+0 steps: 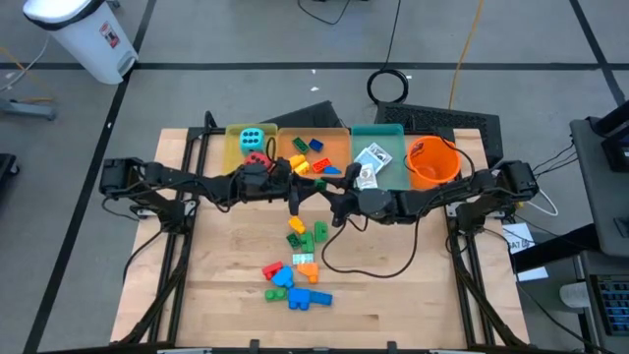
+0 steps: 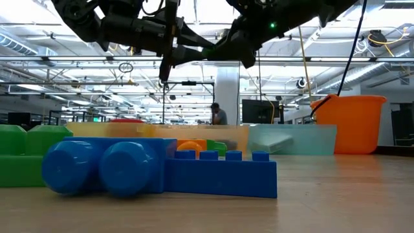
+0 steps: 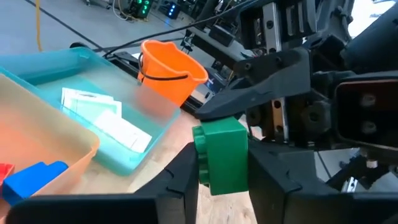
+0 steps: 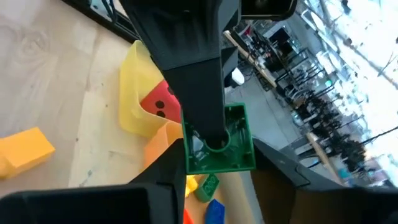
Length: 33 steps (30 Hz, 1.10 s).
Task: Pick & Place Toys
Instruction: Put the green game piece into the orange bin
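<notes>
Both grippers (left, right) pinch unlabelled green brick.

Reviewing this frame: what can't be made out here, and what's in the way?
- High view: the green brick held by the left gripper is hidden where the two arms meet.
- Low view: the blue bricks, close to the camera, block the rest of the pile.
- Left wrist view: the print on the card packs is too small to read.
- Right wrist view: the red die is mostly covered by the left gripper and the yellow tray.
</notes>
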Each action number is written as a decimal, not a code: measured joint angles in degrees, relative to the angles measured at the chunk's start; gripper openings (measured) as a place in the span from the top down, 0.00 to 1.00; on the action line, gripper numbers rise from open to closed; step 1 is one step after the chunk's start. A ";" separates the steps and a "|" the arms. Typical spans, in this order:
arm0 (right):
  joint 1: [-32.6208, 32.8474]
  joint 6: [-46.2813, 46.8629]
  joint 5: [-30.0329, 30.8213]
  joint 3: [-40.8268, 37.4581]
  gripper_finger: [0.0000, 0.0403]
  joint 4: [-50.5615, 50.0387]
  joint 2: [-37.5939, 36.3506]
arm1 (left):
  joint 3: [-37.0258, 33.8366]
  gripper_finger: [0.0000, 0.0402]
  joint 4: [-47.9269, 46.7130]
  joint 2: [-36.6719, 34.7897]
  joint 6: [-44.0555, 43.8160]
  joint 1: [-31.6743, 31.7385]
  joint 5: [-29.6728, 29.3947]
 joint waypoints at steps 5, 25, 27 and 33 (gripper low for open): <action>2.57 5.99 4.56 0.02 0.61 -0.92 -0.80 | -0.04 0.75 -0.02 -1.16 1.48 0.76 0.59; 3.86 31.40 -9.87 -18.44 0.53 -7.12 -22.62 | 5.70 0.75 -15.00 -1.21 7.80 9.94 -1.77; 2.28 32.06 -10.03 -21.13 0.54 -4.42 -23.58 | 7.86 0.75 -15.90 1.08 8.84 10.79 -1.79; -3.62 36.03 -18.87 -22.86 0.57 -4.63 -24.74 | 15.09 0.75 -17.90 10.85 10.87 14.15 -1.55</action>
